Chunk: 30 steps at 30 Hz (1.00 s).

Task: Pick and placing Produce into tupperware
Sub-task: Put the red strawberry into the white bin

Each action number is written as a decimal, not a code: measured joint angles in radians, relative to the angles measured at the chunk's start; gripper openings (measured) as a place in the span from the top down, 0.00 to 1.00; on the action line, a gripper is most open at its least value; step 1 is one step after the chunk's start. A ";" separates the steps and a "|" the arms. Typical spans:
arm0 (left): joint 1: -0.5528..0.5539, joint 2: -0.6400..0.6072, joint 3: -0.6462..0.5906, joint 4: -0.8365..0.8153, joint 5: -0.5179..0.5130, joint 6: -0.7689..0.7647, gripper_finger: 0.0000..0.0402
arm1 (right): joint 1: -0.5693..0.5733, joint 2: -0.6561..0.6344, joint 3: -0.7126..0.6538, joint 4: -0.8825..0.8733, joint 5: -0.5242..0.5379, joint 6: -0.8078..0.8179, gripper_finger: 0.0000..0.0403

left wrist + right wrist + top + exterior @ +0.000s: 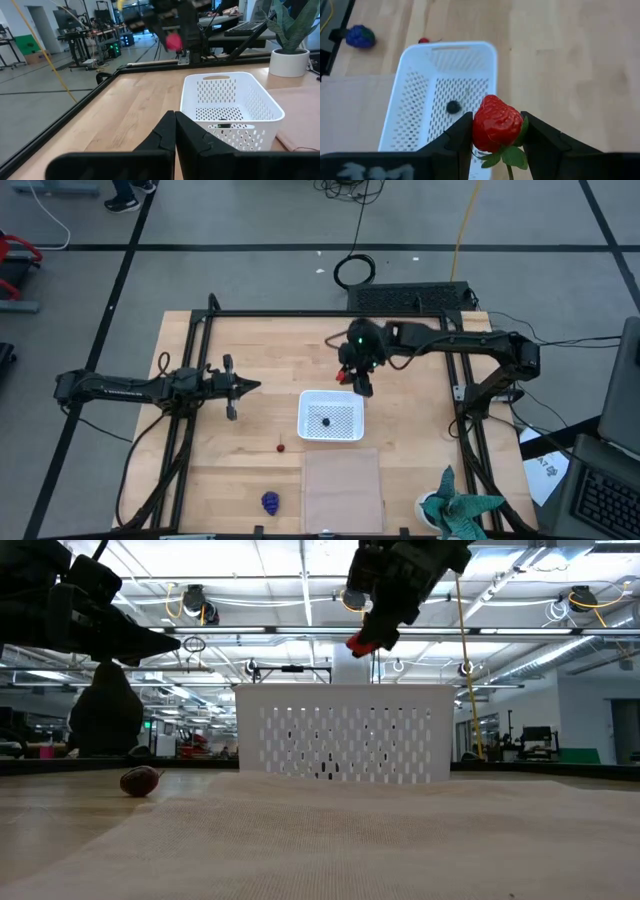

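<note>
My right gripper (496, 131) is shut on the red strawberry (495, 121), in the air just beyond the far right corner of the white tupperware (308, 430). A dark round berry (453, 107) lies on the tupperware's floor. The small red cherry (282, 447) rests on the wood to the tub's near left, and the purple grape bunch (271, 502) lies near the front edge. My left gripper (245, 387) is shut, holds nothing and stays level at the table's left, pointing toward the tub. My right gripper pinches the strawberry's two sides (476, 125) between its two fingers (536, 134). The fingers slant downward from the table's far right. The strawberry is lifted clear, above the tub's rim (340, 688), its green leaves (502, 156) toward the wrist.
A flat pale tan panel (342, 490) lies directly in front of the tub. A teal plant in a white pot (455, 508) stands at the near right corner. Black frame rails (190, 430) run along the table's sides.
</note>
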 joint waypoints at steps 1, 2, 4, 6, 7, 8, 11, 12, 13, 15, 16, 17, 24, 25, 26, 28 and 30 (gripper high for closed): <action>0.000 0.000 0.000 0.000 0.000 0.000 0.99 | 0.010 -0.001 -0.018 0.016 0.000 0.002 0.68; 0.000 0.000 0.000 0.000 0.000 0.000 0.99 | 0.020 -0.004 -0.035 0.028 0.000 0.002 0.68; 0.000 0.000 0.000 0.000 0.000 0.000 0.99 | 0.038 -0.006 -0.064 0.063 -0.001 0.007 0.68; 0.000 0.000 0.000 0.000 0.000 0.000 0.99 | 0.052 -0.016 -0.089 0.103 0.000 0.034 0.68; 0.000 0.000 0.000 0.000 0.000 0.000 0.99 | 0.059 -0.024 -0.102 0.117 0.000 0.052 0.68; 0.000 0.000 0.000 0.000 0.000 0.000 0.99 | 0.066 -0.030 -0.113 0.138 0.003 0.068 0.68; 0.000 0.000 0.000 0.000 0.000 0.000 0.99 | 0.088 -0.064 -0.146 0.165 0.078 0.096 0.68; 0.000 0.000 0.000 0.000 0.000 0.000 0.99 | 0.093 -0.077 -0.154 0.158 0.104 0.097 0.68; 0.000 0.000 0.000 -0.001 0.000 0.000 0.99 | 0.097 -0.091 -0.162 0.165 0.127 0.097 0.68; 0.000 0.000 0.000 0.000 0.000 0.000 0.99 | 0.097 -0.128 -0.185 0.172 0.152 0.109 0.68; 0.000 0.000 0.000 0.000 0.000 0.000 0.99 | 0.096 -0.147 -0.198 0.177 0.154 0.116 0.68; 0.000 0.000 0.000 -0.001 0.000 0.000 0.99 | 0.096 -0.164 -0.212 0.190 0.155 0.124 0.68; 0.000 0.000 0.000 0.000 0.000 0.000 0.99 | 0.094 -0.241 -0.317 0.261 0.155 0.163 0.68; 0.000 0.000 0.000 0.000 0.000 0.000 0.99 | 0.094 -0.243 -0.326 0.264 0.155 0.163 0.68; 0.000 0.000 0.000 0.001 0.000 0.000 0.99 | 0.094 -0.243 -0.334 0.267 0.155 0.163 0.68; 0.000 0.000 0.000 0.004 0.000 0.000 0.99 | 0.094 -0.243 -0.343 0.271 0.154 0.163 0.68; 0.000 0.000 0.000 0.009 0.000 0.000 0.99 | 0.094 -0.243 -0.348 0.285 0.152 0.158 0.68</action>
